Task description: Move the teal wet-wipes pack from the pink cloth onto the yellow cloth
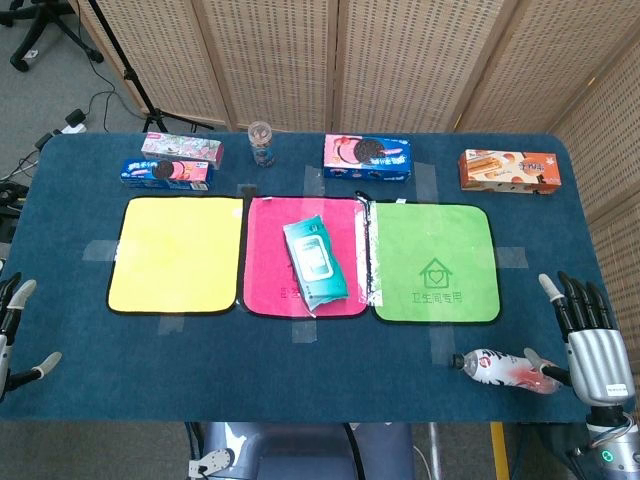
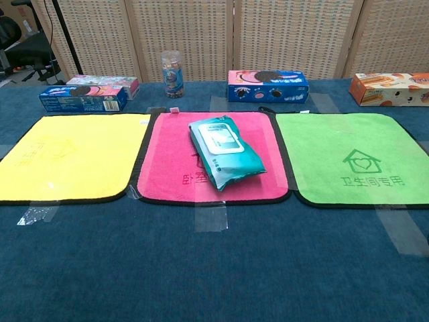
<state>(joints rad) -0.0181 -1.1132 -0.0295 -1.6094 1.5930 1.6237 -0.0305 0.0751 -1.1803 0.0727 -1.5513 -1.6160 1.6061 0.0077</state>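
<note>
The teal wet-wipes pack point(image 1: 316, 262) point(image 2: 224, 151) lies flat on the pink cloth point(image 1: 272, 262) point(image 2: 175, 164), white lid up. The yellow cloth point(image 1: 178, 254) point(image 2: 70, 154) lies bare just to its left. My left hand point(image 1: 15, 330) shows at the left edge of the head view with fingers apart, holding nothing, well away from the cloths. My right hand point(image 1: 590, 335) stands near the front right table corner, fingers spread upward and empty. The chest view shows neither hand.
A green cloth point(image 1: 436, 262) point(image 2: 355, 155) lies right of the pink one. A small bottle point(image 1: 503, 367) lies by my right hand. Along the far edge stand cookie boxes point(image 1: 168, 172) point(image 1: 367, 158), a small jar point(image 1: 261, 145) and an orange box point(image 1: 510, 170).
</note>
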